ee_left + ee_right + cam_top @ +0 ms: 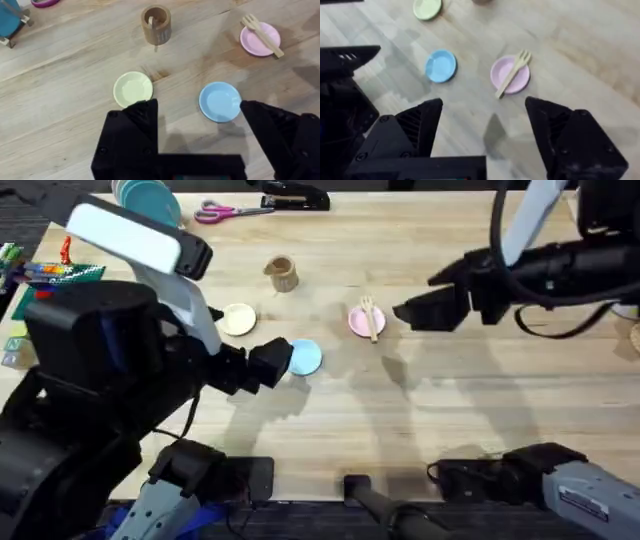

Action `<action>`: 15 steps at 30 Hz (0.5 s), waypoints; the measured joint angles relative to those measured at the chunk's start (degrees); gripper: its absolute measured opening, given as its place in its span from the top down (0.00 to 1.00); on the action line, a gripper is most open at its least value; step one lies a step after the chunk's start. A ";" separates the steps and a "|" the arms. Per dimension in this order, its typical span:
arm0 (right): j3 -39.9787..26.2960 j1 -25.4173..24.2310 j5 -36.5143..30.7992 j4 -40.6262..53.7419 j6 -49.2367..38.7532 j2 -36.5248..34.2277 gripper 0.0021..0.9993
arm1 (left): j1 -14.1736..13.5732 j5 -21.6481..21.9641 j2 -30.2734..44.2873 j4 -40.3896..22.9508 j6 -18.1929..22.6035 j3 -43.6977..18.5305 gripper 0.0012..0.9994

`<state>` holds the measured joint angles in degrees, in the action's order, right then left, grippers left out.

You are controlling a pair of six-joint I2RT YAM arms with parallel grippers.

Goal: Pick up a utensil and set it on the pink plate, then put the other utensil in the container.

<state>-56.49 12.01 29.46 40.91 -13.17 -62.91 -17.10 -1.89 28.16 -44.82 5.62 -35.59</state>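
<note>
The fork point(371, 318) is laid across the pink plate point(358, 322), and the spoon point(151, 21) is seen standing inside the wooden container point(156, 24), so both placements are judged complete. The left gripper point(200, 125) and the right gripper point(485, 120) are held with fingers spread and empty. Withdrawal should be made upward and clear, so that the plate and container are not knocked.
</note>
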 joint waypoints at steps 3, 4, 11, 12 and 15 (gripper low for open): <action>0.28 -0.35 -0.33 1.98 0.85 0.75 0.00 | 0.00 -0.02 0.00 0.00 -0.01 0.00 0.01; 0.36 -0.35 -0.36 2.04 1.16 1.08 0.00 | 0.00 0.00 0.00 0.00 -0.01 0.00 0.01; 0.46 0.45 -0.38 2.03 1.62 4.68 0.00 | 0.00 0.00 0.00 0.00 0.00 0.00 0.01; 0.61 0.65 -0.38 1.99 1.62 5.32 0.00 | 0.00 0.00 0.00 0.00 -0.01 0.00 0.01; 2.03 1.07 -0.38 1.94 1.63 7.49 0.00 | 0.00 -0.01 0.00 0.00 0.00 0.00 0.01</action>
<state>-54.46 13.08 29.08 42.85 -11.54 -55.43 -17.10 -1.91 28.16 -44.82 5.62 -35.59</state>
